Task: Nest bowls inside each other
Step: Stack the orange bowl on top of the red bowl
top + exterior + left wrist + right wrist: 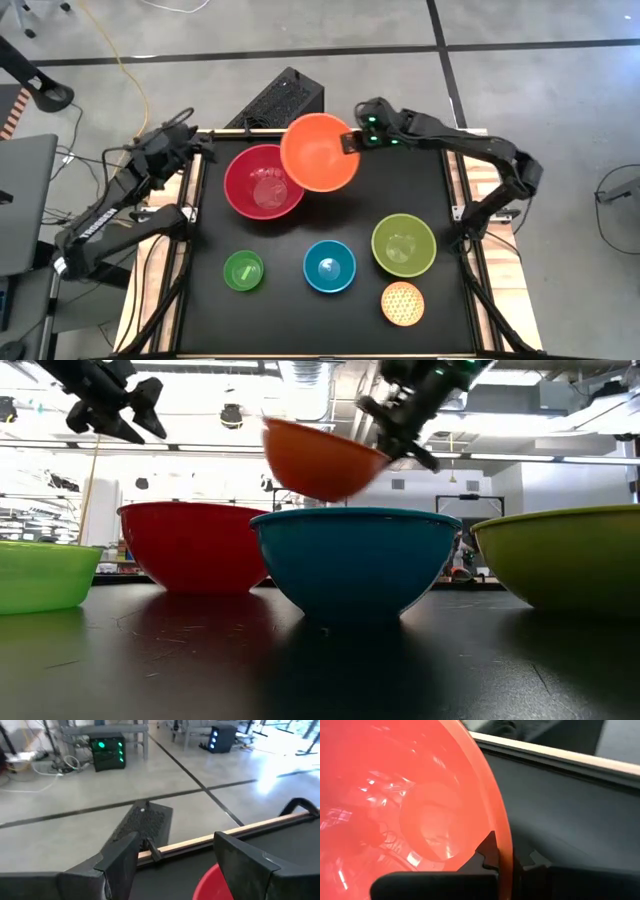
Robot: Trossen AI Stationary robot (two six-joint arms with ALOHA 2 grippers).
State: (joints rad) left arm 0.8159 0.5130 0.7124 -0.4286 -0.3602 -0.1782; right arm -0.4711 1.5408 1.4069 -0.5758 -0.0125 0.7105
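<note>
The orange bowl (318,152) hangs tilted in the air, over the far right rim of the red bowl (262,184), with my right gripper (350,142) shut on its rim. In the low view the orange bowl (320,460) is clear of the table. The red bowl, bright green bowl (243,270), blue bowl (329,266), yellow-green bowl (404,244) and dotted orange bowl (403,304) rest on their bases on the black table. My left gripper (180,870) stands open and empty above the table's far left corner, near the red bowl (215,885). My right gripper pinches the orange bowl's rim (504,851) on the side toward the table's right, one finger (487,855) inside the bowl and one outside. The fingers come slanting down from the right. The bowl is lifted clear and tilted, with its opening turned partly toward the gripper.
A wooden border (455,190) frames the black table top. A black keyboard-like box (285,100) lies on the floor beyond the far edge. Bare table lies between the red bowl and the yellow-green bowl (340,215).
</note>
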